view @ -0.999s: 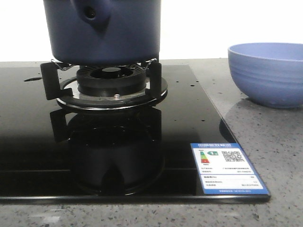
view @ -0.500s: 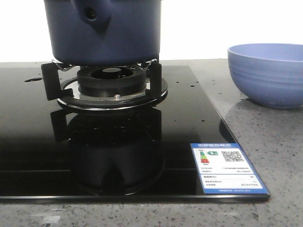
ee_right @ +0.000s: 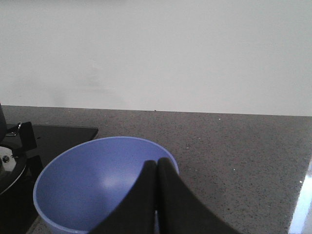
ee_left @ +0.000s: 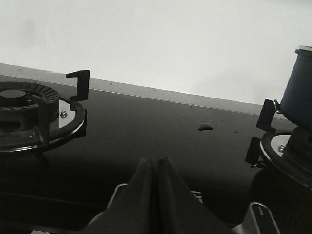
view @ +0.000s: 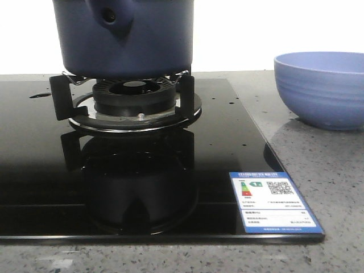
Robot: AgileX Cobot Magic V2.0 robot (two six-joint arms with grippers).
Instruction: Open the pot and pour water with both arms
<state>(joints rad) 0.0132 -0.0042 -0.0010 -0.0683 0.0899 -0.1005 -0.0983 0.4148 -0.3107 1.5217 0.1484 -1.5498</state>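
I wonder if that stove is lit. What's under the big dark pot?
Under the pot sits a black gas burner, ringed by black pot supports on the glossy cooktop. No flame shows. The pot's base sits above the burner's top, and its inside is out of view.

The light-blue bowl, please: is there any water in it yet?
No, the right wrist view shows the bowl's inside dry and bare.

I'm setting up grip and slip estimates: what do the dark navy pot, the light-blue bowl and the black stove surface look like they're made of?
Dark navy-blue round pot: matte, likely enamel or ceramic; no glare. Light-blue ribbed bowl: soft sheen, plastic or glazed ceramic, unclear. Black stove surface: glossy glass; it mirrors the burner.
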